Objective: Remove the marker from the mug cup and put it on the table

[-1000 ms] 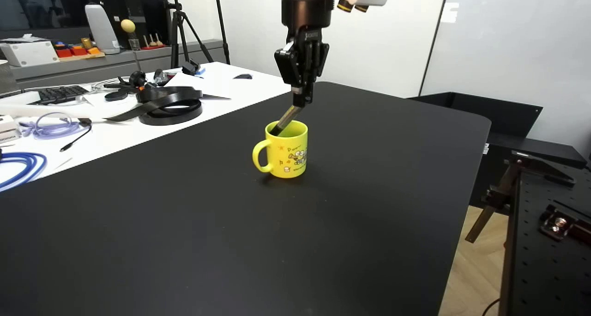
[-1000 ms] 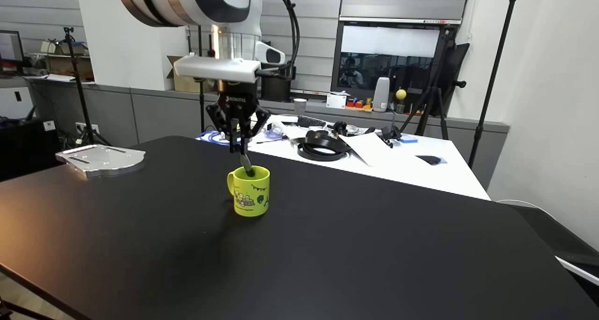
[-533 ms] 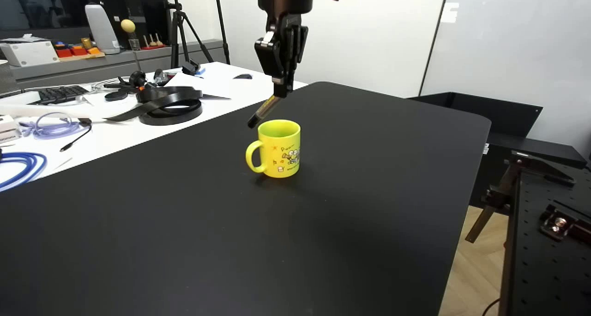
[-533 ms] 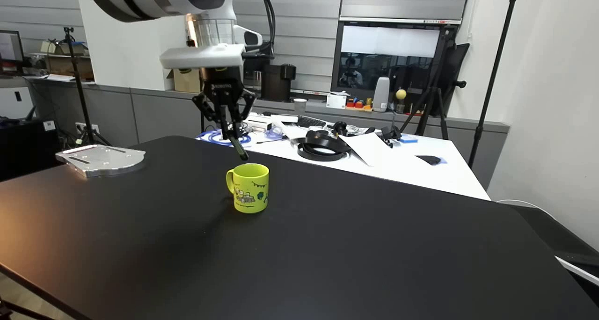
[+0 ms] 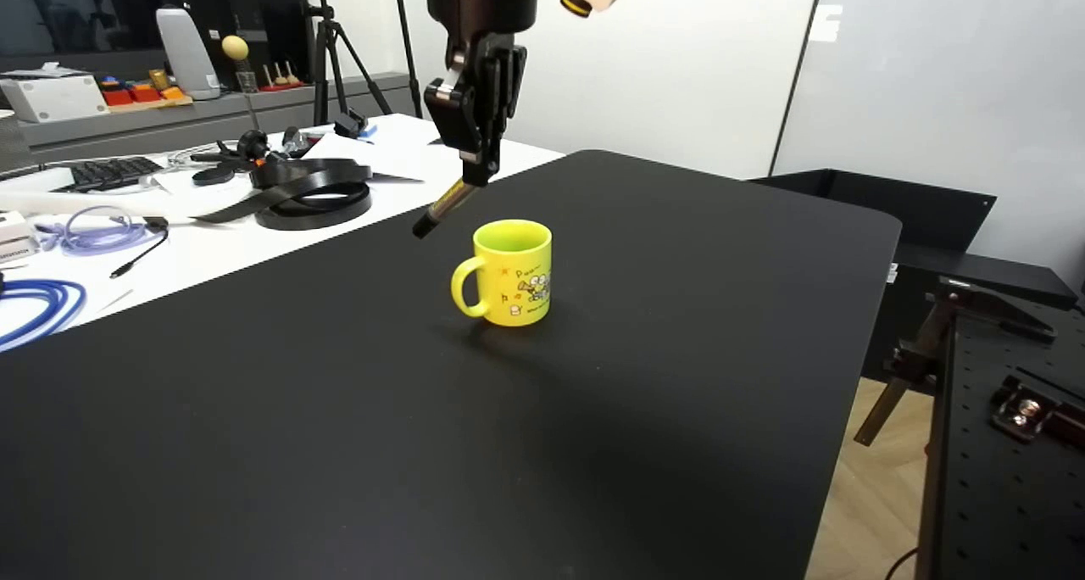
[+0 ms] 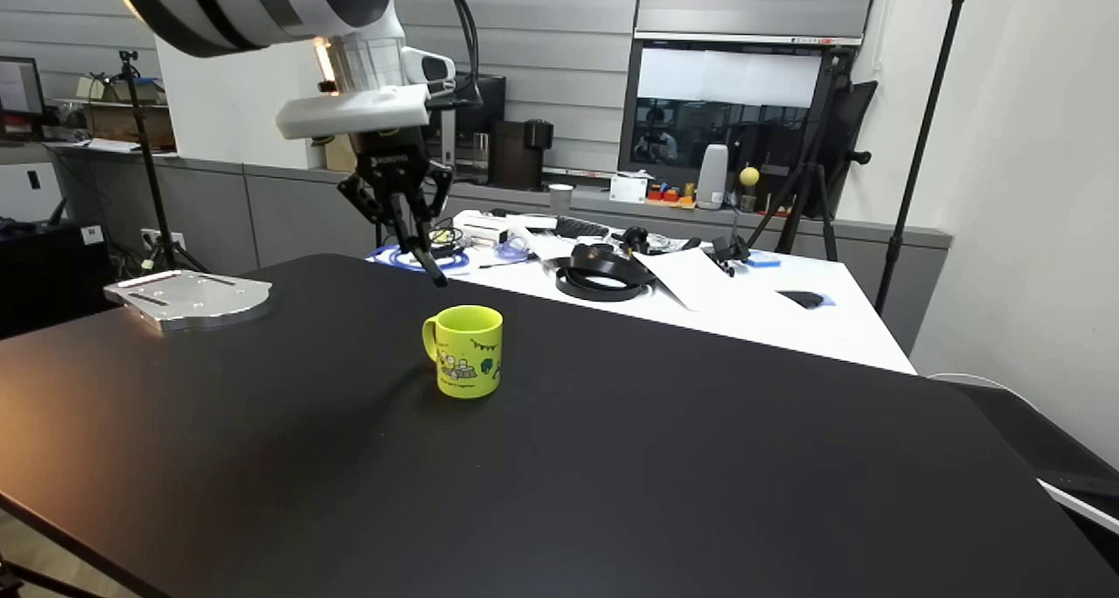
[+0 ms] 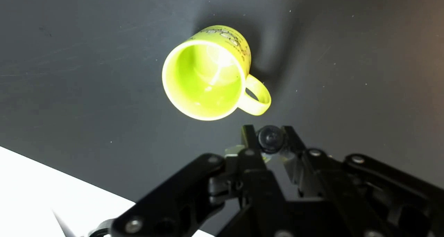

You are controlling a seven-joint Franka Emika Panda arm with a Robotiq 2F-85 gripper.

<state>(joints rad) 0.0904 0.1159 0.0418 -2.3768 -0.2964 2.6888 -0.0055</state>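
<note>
On my hand [image 6: 414,241], in an exterior view, stand blurred pale capitals that I read as ROBOTIQ. The mug cup [image 5: 514,287] carries a small dark word, "Poo" as far as I can make out, with a wavy stroke after it. In both exterior views a line of tiny letters under its print is too small for me to read, and so are the yellowish marking on my marker [image 5: 445,208] and the label [image 6: 813,41] on a white bar [image 6: 726,38].
</note>
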